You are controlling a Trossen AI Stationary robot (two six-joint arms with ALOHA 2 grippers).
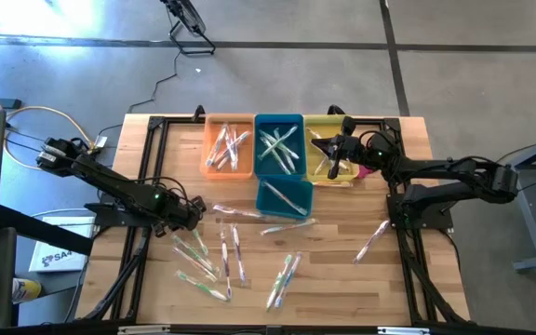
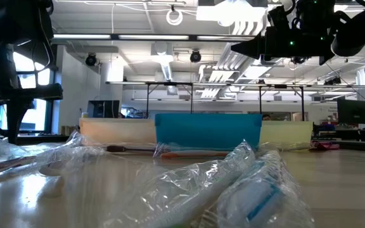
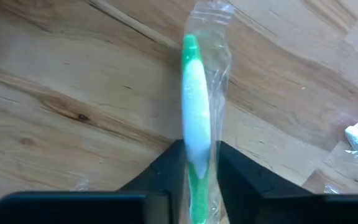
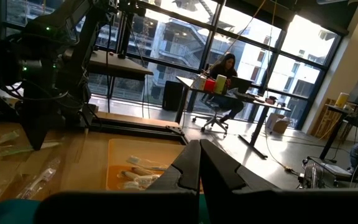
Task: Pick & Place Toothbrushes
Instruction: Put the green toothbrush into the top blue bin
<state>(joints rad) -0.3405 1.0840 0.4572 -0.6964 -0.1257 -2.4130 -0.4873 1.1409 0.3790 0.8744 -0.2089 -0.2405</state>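
Several wrapped toothbrushes (image 1: 235, 253) lie loose on the wooden table, others fill the bins at the far edge. My left gripper (image 1: 197, 214) points down at the table's left half. In the left wrist view it (image 3: 201, 171) is closing, still part open, around a green-and-white toothbrush (image 3: 196, 106) in a clear wrapper. My right gripper (image 1: 328, 149) hangs level over the yellow bin (image 1: 316, 126), its fingers (image 4: 199, 163) shut with nothing between them. My left gripper has the green-and-white toothbrush's handle (image 3: 197, 149) between its two fingers, wrapper and all, but does not pinch it yet. The fingers come from above, pointing steeply down, and lie across the handle. The rest of the toothbrush runs out ahead of the fingers close over the wood; whether it is lifted I cannot tell.
An orange bin (image 1: 207, 154), a blue bin (image 1: 279, 119) and the yellow bin stand in a row at the far edge, a smaller blue bin (image 1: 284, 212) in front of them. One toothbrush (image 1: 372, 240) lies alone at the right. A black frame (image 1: 152, 149) edges the table.
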